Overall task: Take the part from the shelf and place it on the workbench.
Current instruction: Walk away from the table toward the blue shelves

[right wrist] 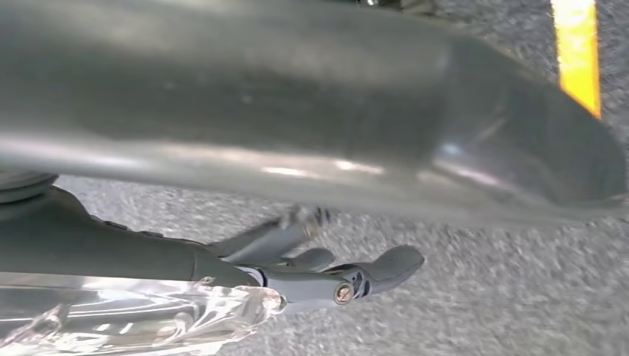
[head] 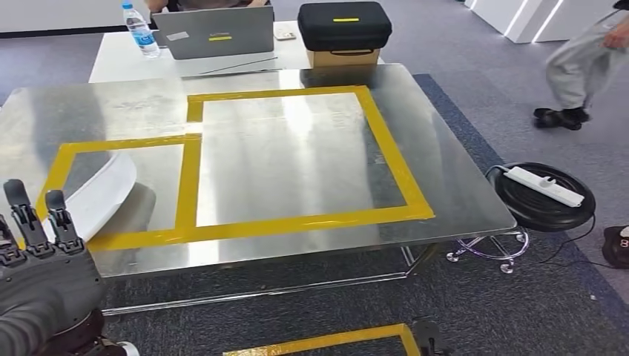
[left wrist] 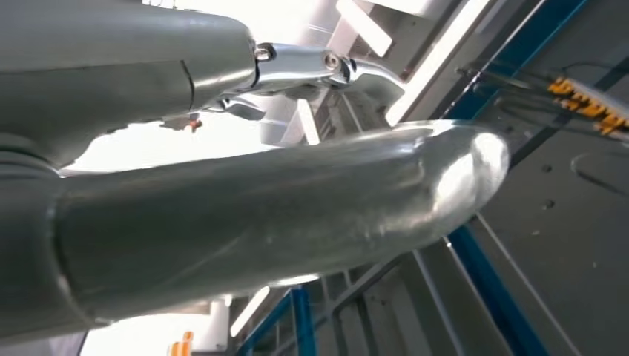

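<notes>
A: Item one, the desk [head: 297,159]. We log a shiny metal top marked with yellow tape [head: 386,148] in two joined rectangles, directly ahead of us.

B: Item two, the part [head: 100,193]. We list it as a white curved piece at the near left of the desk, over the smaller taped rectangle. In the left wrist view one of the hand's own fingers shows close up as a long, smooth, rounded body.

A: Item three, the left hand [head: 44,252]. We see it raised at the near left edge, fingers [head: 63,222] upright, just beside the part. It does not grip the part but merely stands next to it.

B: Item four, the right hand [right wrist: 311,267]. The wrist view shows it over grey carpet with fingers extended, something clear and crinkled near it; held or not, we cannot tell.

A: Step done, by our judgement: setting the part down on the desk.

B: Next move calls for leaving the part where it is, the fingers being free already.
</notes>
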Tool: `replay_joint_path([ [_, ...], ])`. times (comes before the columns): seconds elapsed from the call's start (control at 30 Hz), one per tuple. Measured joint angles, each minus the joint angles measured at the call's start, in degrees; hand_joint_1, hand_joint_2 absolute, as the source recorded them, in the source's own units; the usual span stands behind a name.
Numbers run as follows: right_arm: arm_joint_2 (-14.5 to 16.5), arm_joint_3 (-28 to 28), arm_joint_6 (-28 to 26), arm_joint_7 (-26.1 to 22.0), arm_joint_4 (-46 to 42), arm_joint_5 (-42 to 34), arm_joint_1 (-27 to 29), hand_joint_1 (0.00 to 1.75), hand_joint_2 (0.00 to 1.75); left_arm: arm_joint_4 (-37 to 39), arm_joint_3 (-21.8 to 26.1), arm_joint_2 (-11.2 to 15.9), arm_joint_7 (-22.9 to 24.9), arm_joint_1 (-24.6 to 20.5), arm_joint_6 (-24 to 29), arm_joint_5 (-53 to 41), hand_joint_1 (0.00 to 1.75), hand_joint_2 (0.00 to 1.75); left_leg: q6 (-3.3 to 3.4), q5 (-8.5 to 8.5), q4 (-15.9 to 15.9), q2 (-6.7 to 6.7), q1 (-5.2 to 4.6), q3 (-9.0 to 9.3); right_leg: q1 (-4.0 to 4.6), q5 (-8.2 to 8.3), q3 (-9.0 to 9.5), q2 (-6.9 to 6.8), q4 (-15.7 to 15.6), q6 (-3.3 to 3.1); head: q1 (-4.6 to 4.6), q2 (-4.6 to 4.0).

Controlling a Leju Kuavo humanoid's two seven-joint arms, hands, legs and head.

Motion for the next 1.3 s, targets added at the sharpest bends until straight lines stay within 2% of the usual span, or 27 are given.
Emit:
replay_joint_path([
  [0.07,0.01,-0.12,-0.01,-0.05,0.0,0.01,0.06,0.0,0.0,0.04,-0.08,0.04,0.02,-0.08,0.0,-0.11,0.0,0.0,-0.72,0.59,-0.29,-0.01,0.06,-0.17,-0.03,0.81,-0.9,-0.03,-0.02,-0.71,-0.03,0.0],
  [0.1,0.01,-0.17,-0.01,-0.05,-0.01,0.01,0.05,0.0,0.0,0.05,-0.09,0.08,0.02,-0.09,0.01,-0.15,0.0,0.0,-1.05,-0.1,-0.01,-0.02,0.08,-0.52,-0.12,1.36,-1.32,-0.11,-0.09,-1.21,-0.08,0.0],
  [0.13,0.02,-0.22,-0.01,-0.06,-0.01,0.01,0.04,0.0,0.0,0.05,-0.09,0.12,0.02,-0.1,0.02,-0.17,0.0,0.0,-1.35,-1.82,1.27,-0.03,0.11,-1.15,-0.24,2.05,-1.85,-0.22,-0.2,-1.69,-0.21,0.0],
  [0.17,0.03,-0.25,-0.01,-0.07,-0.02,0.02,0.0,0.0,0.0,0.05,-0.08,0.17,0.02,-0.12,0.03,-0.2,0.0,0.0,-1.6,-4.44,3.78,-0.03,0.16,-2.09,-0.33,2.73,-2.47,-0.32,-0.26,-2.04,-0.33,0.0],
  [0.23,0.07,-0.29,-0.01,-0.09,-0.02,0.05,0.02,0.0,0.0,0.05,-0.08,0.26,0.02,-0.14,0.16,-0.26,0.0,0.0,-1.98,-9.72,11.33,0.0,0.21,-4.21,-0.32,3.85,-3.97,-0.42,-0.23,-2.32,-0.6,0.0],
  [0.27,0.08,-0.31,-0.01,-0.09,-0.02,0.09,0.05,0.0,0.0,0.06,-0.08,0.32,-0.01,-0.14,0.28,-0.31,0.0,0.0,-2.1,-10.84,14.41,0.0,0.21,-4.73,-0.31,4.34,-4.72,-0.46,-0.22,-2.32,-0.61,0.0],
  [0.3,0.08,-0.33,-0.01,-0.1,-0.02,0.12,0.07,0.0,0.0,0.06,-0.08,0.37,-0.06,-0.14,0.45,-0.36,0.0,0.0,-2.15,-10.74,15.85,0.01,0.22,-4.45,-0.31,4.79,-5.42,-0.5,-0.21,-2.27,-0.63,0.0],
  [0.33,0.08,-0.35,-0.01,-0.1,-0.02,0.16,0.08,0.0,0.0,0.05,-0.08,0.42,-0.11,-0.15,0.61,-0.42,0.0,0.0,-2.15,-9.59,15.17,0.02,0.23,-3.1,-0.32,5.23,-6.05,-0.52,-0.21,-2.15,-0.65,0.0],
  [0.4,0.09,-0.38,-0.01,-0.1,-0.02,0.26,0.08,0.0,0.0,0.05,-0.09,0.45,-0.2,-0.22,0.86,-0.63,0.0,0.0,-2.06,-7.03,8.5,0.1,0.27,2.37,-0.35,6.0,-6.96,-0.49,-0.15,-1.69,-0.65,0.0],
  [0.47,0.1,-0.44,-0.02,-0.11,-0.02,0.37,0.06,0.0,0.0,0.05,-0.12,0.45,-0.24,-0.43,1.04,-0.86,0.0,0.0,-1.57,-6.96,1.17,0.13,0.25,7.47,-0.17,6.62,-7.55,-0.44,0.12,-1.06,-0.66,0.0],
  [0.5,0.1,-0.5,-0.02,-0.13,-0.02,0.4,0.06,0.0,0.0,0.05,-0.14,0.45,-0.25,-0.51,1.13,-0.93,0.0,0.0,-1.16,-7.5,-0.72,0.12,0.18,8.58,-0.07,6.9,-7.7,-0.44,0.2,-0.71,-0.66,0.0],
  [0.57,0.1,-0.62,-0.04,-0.16,-0.02,0.42,0.1,0.0,0.0,0.05,-0.15,0.45,-0.27,-0.57,1.31,-1.12,0.0,0.0,-0.05,-7.68,-1.52,0.08,0.11,8.55,-0.11,7.38,-7.92,-0.47,0.19,-0.03,-0.66,0.0],
  [0.63,0.1,-0.69,-0.05,-0.22,-0.02,0.43,0.17,0.0,0.0,0.05,-0.16,0.45,-0.27,-0.58,1.56,-1.38,0.0,0.0,0.89,-7.16,-1.6,0.15,0.18,8.33,-0.27,6.15,-8.76,-0.48,1.81,0.51,-0.59,0.0],
  [0.67,0.1,-0.72,-0.05,-0.25,-0.02,0.45,0.19,0.0,0.0,0.05,-0.16,0.45,-0.27,-0.59,1.69,-1.48,0.0,0.0,1.25,-6.88,-1.64,0.21,0.24,8.16,-0.31,4.48,-9.89,-0.47,4.38,0.76,-0.56,0.0],
  [0.73,0.1,-0.73,-0.05,-0.27,-0.02,0.48,0.27,0.0,0.0,0.06,-0.17,0.45,-0.3,-0.55,1.84,-1.51,0.0,0.0,1.6,-6.44,-1.62,0.29,0.15,7.65,-0.3,0.15,-13.11,-0.46,12.54,1.1,-0.49,0.0],
  [0.77,0.1,-0.74,-0.05,-0.27,-0.02,0.49,0.33,0.0,0.0,0.06,-0.17,0.45,-0.32,-0.52,1.86,-1.52,0.0,0.0,1.66,-6.26,-1.61,0.32,0.07,7.42,-0.3,-1.23,-14.34,-0.46,15.91,1.15,-0.49,0.0],
  [0.8,0.1,-0.76,-0.05,-0.27,-0.02,0.5,0.4,0.0,0.0,0.07,-0.17,0.45,-0.35,-0.49,1.87,-1.53,0.0,0.0,1.66,-6.11,-1.6,0.32,0.0,7.26,-0.28,-1.61,-14.59,-0.46,17.4,1.1,-0.48,0.0],
  [0.83,0.1,-0.79,-0.05,-0.27,-0.02,0.51,0.45,0.0,0.0,0.07,-0.17,0.45,-0.38,-0.48,1.87,-1.54,0.0,0.0,1.63,-6.01,-1.59,0.3,-0.05,7.19,-0.26,-0.86,-13.6,-0.45,16.34,0.96,-0.49,0.0],
  [0.9,0.1,-0.85,-0.05,-0.28,-0.02,0.52,0.44,0.0,0.0,0.05,-0.17,0.45,-0.46,-0.49,1.87,-1.54,0.0,0.0,1.49,-5.93,-1.58,0.27,-0.12,7.27,-0.16,2.37,-8.72,-0.45,8.28,0.44,-0.49,0.0],
  [0.97,0.1,-0.88,-0.05,-0.3,-0.02,0.54,0.33,0.0,0.0,0.05,-0.17,0.45,-0.52,-0.51,1.87,-1.54,0.0,0.87,1.09,-5.85,-1.47,0.25,-0.29,7.15,0.07,4.24,-4.73,-0.43,1.24,-0.1,-0.52,0.0],
  [1.03,0.1,-0.91,-0.05,-0.31,-0.02,0.54,0.33,0.0,0.0,0.06,-0.18,0.45,-0.54,-0.52,1.87,-1.54,0.0,1.75,0.45,-5.59,-1.4,0.26,-0.37,6.85,0.29,4.42,-4.13,-0.4,-0.06,-0.52,-0.56,0.0],
  [1.1,0.1,-0.99,-0.07,-0.3,-0.02,0.51,0.39,0.0,0.0,0.06,-0.19,0.46,-0.54,-0.52,1.87,-1.54,0.0,1.75,-0.2,-5.73,-1.26,0.25,-0.3,6.61,0.17,4.86,-4.41,-0.44,-0.21,-1.15,-0.57,0.0],
  [1.13,0.1,-1.04,-0.07,-0.29,-0.02,0.51,0.36,0.0,0.0,0.05,-0.19,0.48,-0.54,-0.54,1.87,-1.54,0.0,1.75,-0.52,-6.65,-0.32,0.25,-0.29,6.17,0.03,5.1,-4.53,-0.48,-0.38,-1.49,-0.61,0.0],
  [1.17,0.1,-1.08,-0.08,-0.29,-0.02,0.5,0.3,0.0,0.0,0.05,-0.19,0.5,-0.54,-0.55,1.87,-1.54,0.0,1.75,-0.82,-8.25,1.78,0.25,-0.27,5.24,-0.12,5.34,-4.7,-0.53,-0.57,-1.81,-0.66,0.0],
  [1.23,0.1,-1.1,-0.08,-0.29,-0.02,0.5,0.24,0.0,0.0,0.06,-0.19,0.58,-0.54,-0.55,1.87,-1.55,0.0,1.75,-1.3,-12.51,9.2,0.26,-0.16,1.95,-0.21,5.72,-5.29,-0.63,-0.62,-2.06,-0.74,0.0],
  [1.27,0.1,-1.12,-0.08,-0.29,-0.02,0.5,0.26,0.0,0.0,0.07,-0.19,0.63,-0.54,-0.52,1.87,-1.55,0.0,1.75,-1.44,-14.01,12.81,0.26,-0.11,0.34,-0.21,5.92,-5.62,-0.68,-0.61,-2.06,-0.73,0.0],
  [1.3,0.1,-1.14,-0.09,-0.28,-0.02,0.5,0.29,0.0,0.0,0.07,-0.19,0.7,-0.55,-0.5,1.87,-1.56,0.0,1.75,-1.54,-14.48,14.87,0.26,-0.07,-0.51,-0.23,6.15,-5.94,-0.72,-0.6,-1.99,-0.73,0.0],
])
